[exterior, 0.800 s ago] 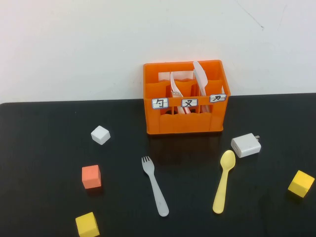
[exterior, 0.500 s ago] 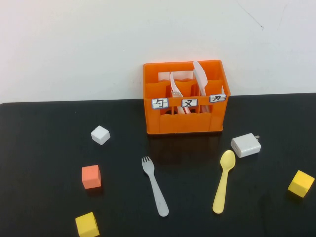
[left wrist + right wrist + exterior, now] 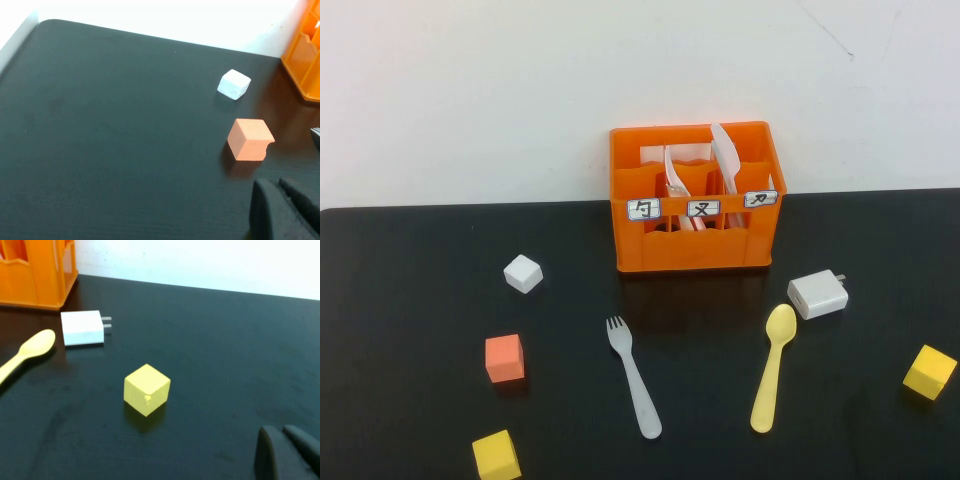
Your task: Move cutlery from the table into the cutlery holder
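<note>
On the table (image 3: 410,300), in front of the holder (image 3: 695,250), lying flat and well apart: the fork (image 3: 632,375) to the left, tines toward the holder, and the spoon (image 3: 772,365) to the right, bowl toward the holder and near the charger (image 3: 818,294). Nothing grasped yet; no arm visible from above. Left gripper (image 3: 287,210) well above the table near the orange cube (image 3: 250,139), its dark fingers lying close side by side, seemingly pressed together, holding nothing. Right gripper (image 3: 290,452) well above the table near the right yellow cube (image 3: 146,389), fingers likewise close together and empty.

Likely first step: picking one piece, probably fork with left arm or spoon with right arm. For a good grasp: spreading the jaws first, coming down above the middle of the handle, jaws across the handle and not along it, closing only when the tips nearly touch the table. Thin, flat, smooth plastic on a glossy top, so probably easy to slide or flip; gentle closing advised. For the spoon, keeping clear of the charger.

Inside the holder, white utensils (image 3: 725,150) already standing in the middle and right compartments; left compartment apparently free. Three labels (image 3: 703,208) on the front, characters too small to read surely. Lifting high enough to pass the rim before lowering, handle pointed down.
</note>
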You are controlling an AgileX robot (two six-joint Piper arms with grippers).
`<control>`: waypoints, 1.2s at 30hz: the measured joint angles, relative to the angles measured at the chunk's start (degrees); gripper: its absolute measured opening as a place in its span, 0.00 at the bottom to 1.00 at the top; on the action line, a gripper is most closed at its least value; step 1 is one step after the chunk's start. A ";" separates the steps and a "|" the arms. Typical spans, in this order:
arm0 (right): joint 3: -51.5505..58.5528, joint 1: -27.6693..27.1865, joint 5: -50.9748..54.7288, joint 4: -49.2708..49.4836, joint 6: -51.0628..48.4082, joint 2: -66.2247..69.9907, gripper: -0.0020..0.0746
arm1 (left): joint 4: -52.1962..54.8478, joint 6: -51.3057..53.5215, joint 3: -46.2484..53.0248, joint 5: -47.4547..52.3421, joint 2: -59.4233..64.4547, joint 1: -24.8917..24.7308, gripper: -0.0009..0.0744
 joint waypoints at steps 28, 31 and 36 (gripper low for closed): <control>0.00 0.00 -0.08 0.00 0.00 0.00 0.02 | 0.00 1.73 0.00 0.00 0.00 0.00 0.01; 0.00 0.00 -0.08 0.00 0.00 0.00 0.02 | 0.00 1.73 0.00 0.00 0.00 0.00 0.01; 0.00 0.00 -0.08 0.00 0.00 0.00 0.02 | 0.00 1.73 0.00 0.00 0.00 0.00 0.01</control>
